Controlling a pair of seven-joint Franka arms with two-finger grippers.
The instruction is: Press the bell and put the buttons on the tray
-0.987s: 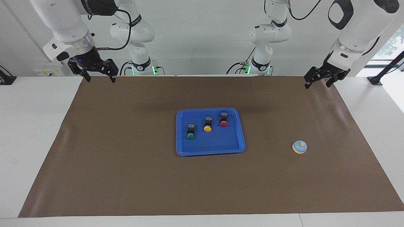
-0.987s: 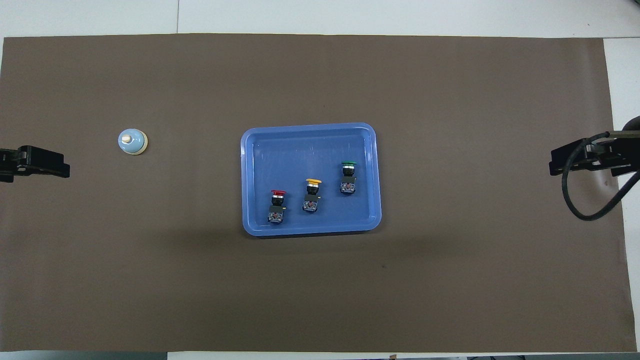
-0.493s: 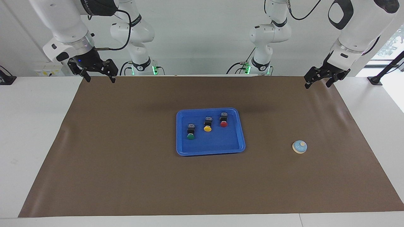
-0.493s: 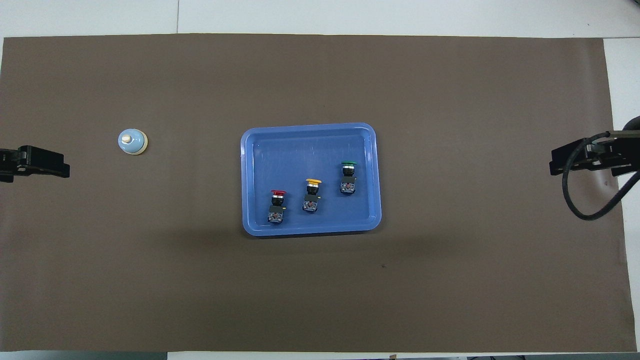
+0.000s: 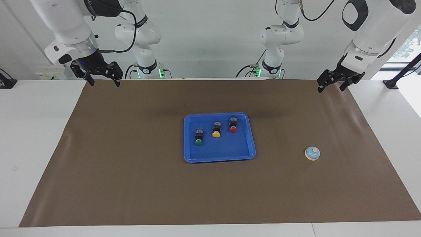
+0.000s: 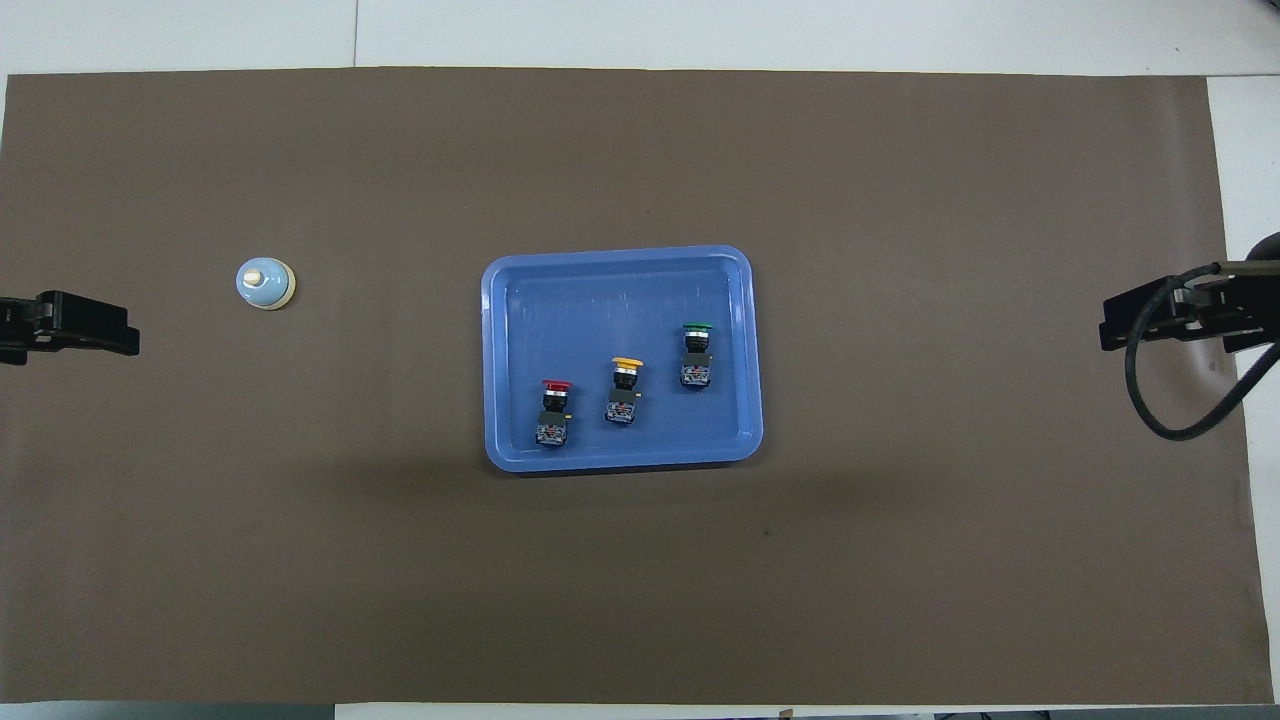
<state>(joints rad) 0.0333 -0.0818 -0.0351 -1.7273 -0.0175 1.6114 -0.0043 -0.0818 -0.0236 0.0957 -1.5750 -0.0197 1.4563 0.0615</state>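
All three buttons already lie inside the tray [image 5: 219, 157] at the middle of the brown mat [image 5: 131, 184] that covers the surface: the green button [image 5: 198, 137], the yellow button [image 5: 216, 129] and the red button [image 5: 233, 124], each on its side in a slanting row, apart from one another, caps pointing away from the robots. The bell [image 5: 312, 153] stands on the mat toward the left arm's end of the surface, well apart from the tray and farther from the robots than the buttons. The left claw [image 5: 333, 84] hangs over the mat about midway between its near and far edges at that same end, its jaws spread wide and holding nothing; the right claw [image 5: 102, 78] hangs over the corresponding place at the other end, likewise wide and empty. If any move remains, it would fall to the left arm, which is clearly nearer the bell; the bell lies inward along the mat from that claw. Whether the bell has been pressed cannot be read from how it sits. In the overhead view only the tips of both claws show at the picture's edges, and the buttons' small markings are too fine to make out.
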